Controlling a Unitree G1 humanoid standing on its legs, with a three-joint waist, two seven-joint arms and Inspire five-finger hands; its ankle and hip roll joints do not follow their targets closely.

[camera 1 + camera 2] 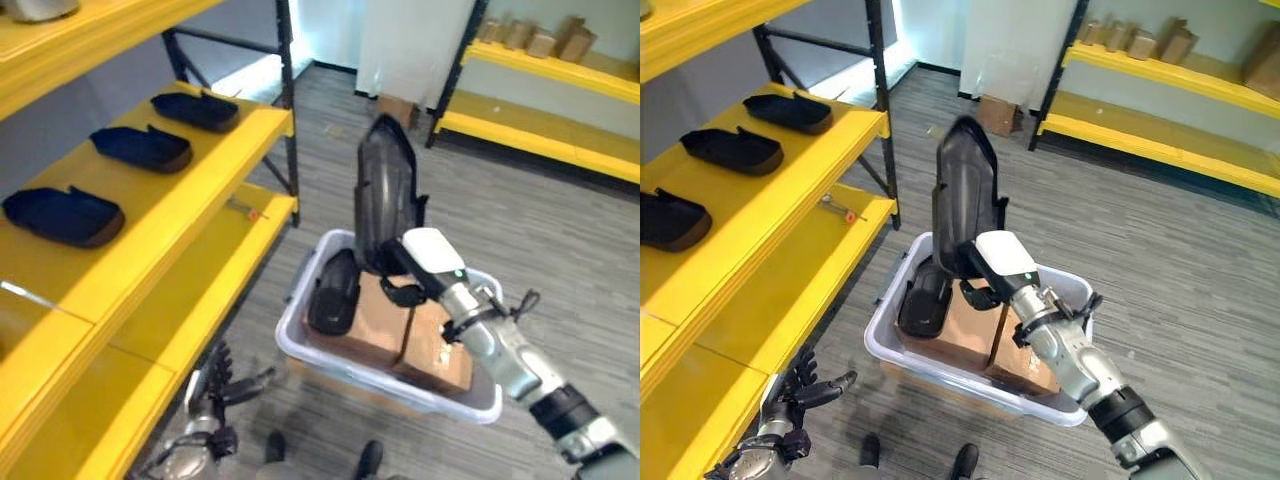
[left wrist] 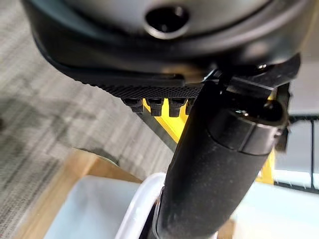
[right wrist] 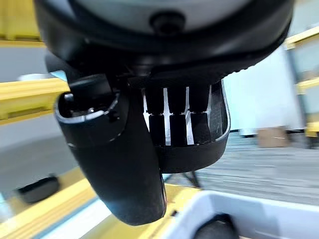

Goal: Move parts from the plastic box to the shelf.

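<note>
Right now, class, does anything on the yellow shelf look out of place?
Yes: a small red-tipped tool lies loose near the lower shelf edge, unlike the three black parts lined up above. The right hand holds another part over the box.

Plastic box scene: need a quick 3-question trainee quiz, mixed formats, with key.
1. True or false: the right hand holds a long black moulded plastic part upright above the pale translucent plastic box.
2. How many black moulded parts already lie on the yellow metal shelf at the robot's left? A) one B) three C) five
3. Fill in: inside the box, a further black part lies against brown ______ boxes.

Key: 1 true. 2 B: the three shelf parts lie in a row. 3 cardboard.

The left hand hangs low beside the shelf, fingers relaxed, holding nothing.
</note>
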